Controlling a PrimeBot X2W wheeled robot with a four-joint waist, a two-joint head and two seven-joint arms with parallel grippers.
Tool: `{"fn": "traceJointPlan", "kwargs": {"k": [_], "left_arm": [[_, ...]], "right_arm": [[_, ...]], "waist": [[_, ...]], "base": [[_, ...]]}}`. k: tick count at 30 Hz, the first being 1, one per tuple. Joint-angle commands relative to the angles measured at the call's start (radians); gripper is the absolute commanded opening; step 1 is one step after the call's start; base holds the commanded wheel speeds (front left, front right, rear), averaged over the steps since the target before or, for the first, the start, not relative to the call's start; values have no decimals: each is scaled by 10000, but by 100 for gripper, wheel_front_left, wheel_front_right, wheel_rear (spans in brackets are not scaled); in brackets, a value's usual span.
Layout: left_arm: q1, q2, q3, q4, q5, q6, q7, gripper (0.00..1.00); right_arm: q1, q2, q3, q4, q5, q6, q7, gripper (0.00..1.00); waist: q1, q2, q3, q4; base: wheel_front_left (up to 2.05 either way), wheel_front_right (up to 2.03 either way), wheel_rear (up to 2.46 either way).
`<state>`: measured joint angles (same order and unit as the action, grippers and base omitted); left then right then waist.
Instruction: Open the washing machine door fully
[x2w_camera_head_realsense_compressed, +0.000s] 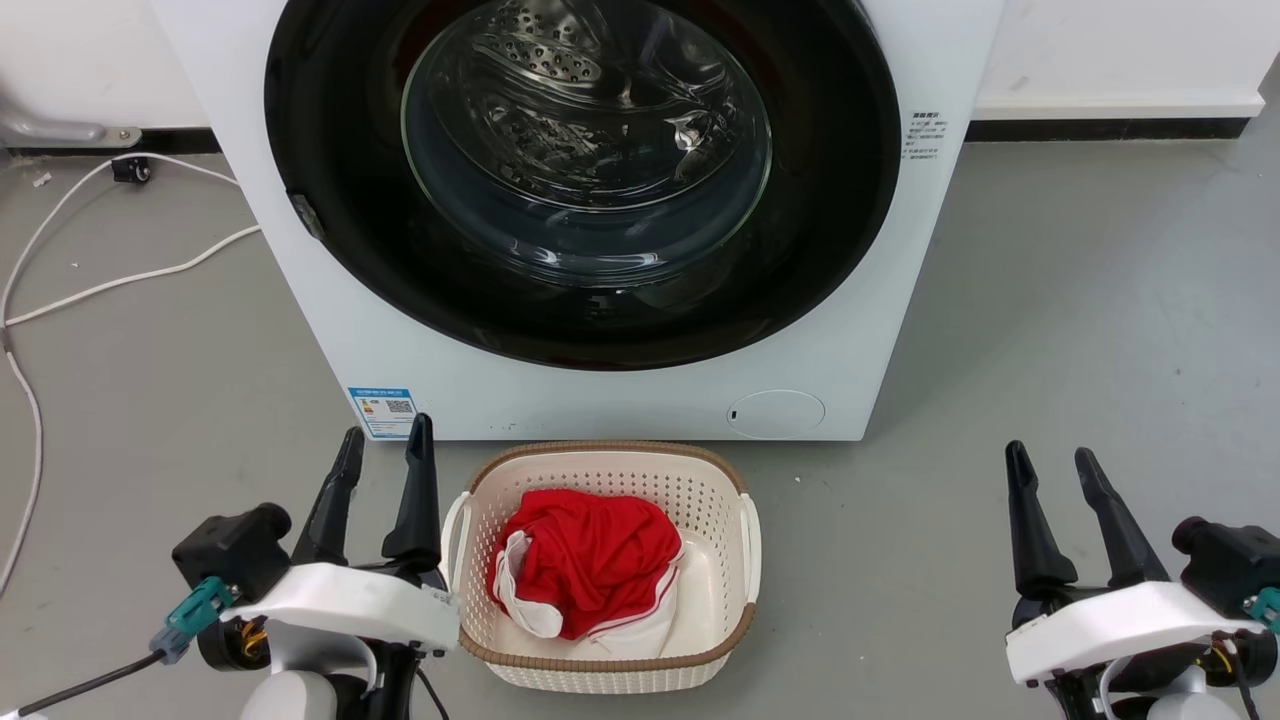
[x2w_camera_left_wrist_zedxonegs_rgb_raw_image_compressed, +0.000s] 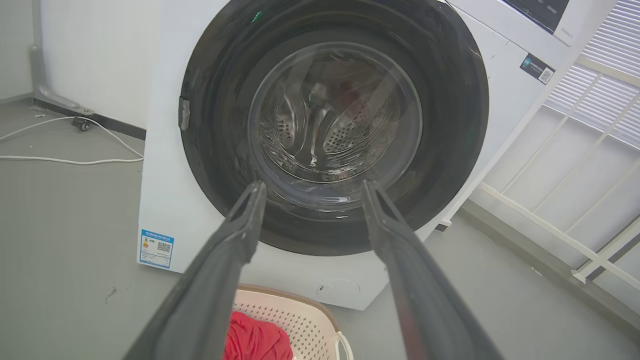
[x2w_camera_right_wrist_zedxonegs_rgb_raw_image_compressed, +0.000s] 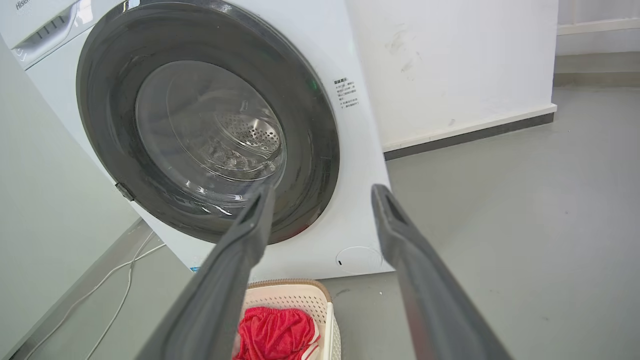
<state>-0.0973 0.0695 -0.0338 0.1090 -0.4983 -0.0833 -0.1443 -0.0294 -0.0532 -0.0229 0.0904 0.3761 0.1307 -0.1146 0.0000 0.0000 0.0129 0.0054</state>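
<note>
Door (x2w_camera_head_realsense_compressed: 585, 150) sat shut, flush on washer (x2w_camera_head_realsense_compressed: 400, 370) front. Left pincer (x2w_camera_head_realsense_compressed: 386, 428) and right pincer (x2w_camera_head_realsense_compressed: 1050, 450) both spread wide, empty, low either side of basket (x2w_camera_head_realsense_compressed: 610, 455) holding red cloth (x2w_camera_head_realsense_compressed: 585, 560), well apart from door.

The washing machine (x2w_camera_head_realsense_compressed: 330, 330) stands far, before the wall (x2w_camera_head_realsense_compressed: 1100, 50), and the washing machine door (x2w_camera_head_realsense_compressed: 585, 180) sits closed on its front. Just before the machine, on the floor (x2w_camera_head_realsense_compressed: 1050, 300), stands a basket (x2w_camera_head_realsense_compressed: 610, 465) with a cloth (x2w_camera_head_realsense_compressed: 585, 560) in it. The left gripper (x2w_camera_head_realsense_compressed: 387, 427) is near, just left of the basket; the right gripper (x2w_camera_head_realsense_compressed: 1050, 451) is near, well apart at the right. A cable (x2w_camera_head_realsense_compressed: 130, 275) lies on the floor left of the machine.
</note>
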Motion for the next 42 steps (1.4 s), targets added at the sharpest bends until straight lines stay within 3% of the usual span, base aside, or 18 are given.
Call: {"fn": "traceJointPlan", "kwargs": {"k": [1, 42], "left_arm": [[-220, 83, -77, -97, 299, 48, -94, 100], [-46, 235, -588, 165, 3728, 503, -989, 100]], "right_arm": [[37, 12, -4, -156, -325, 0, -75, 100], [258, 40, 184, -364, -3763, -2, -545, 100]], "waist": [[0, 0, 0, 2], [0, 0, -67, 97]], "base": [[0, 0, 0], [0, 0, 0]]}}
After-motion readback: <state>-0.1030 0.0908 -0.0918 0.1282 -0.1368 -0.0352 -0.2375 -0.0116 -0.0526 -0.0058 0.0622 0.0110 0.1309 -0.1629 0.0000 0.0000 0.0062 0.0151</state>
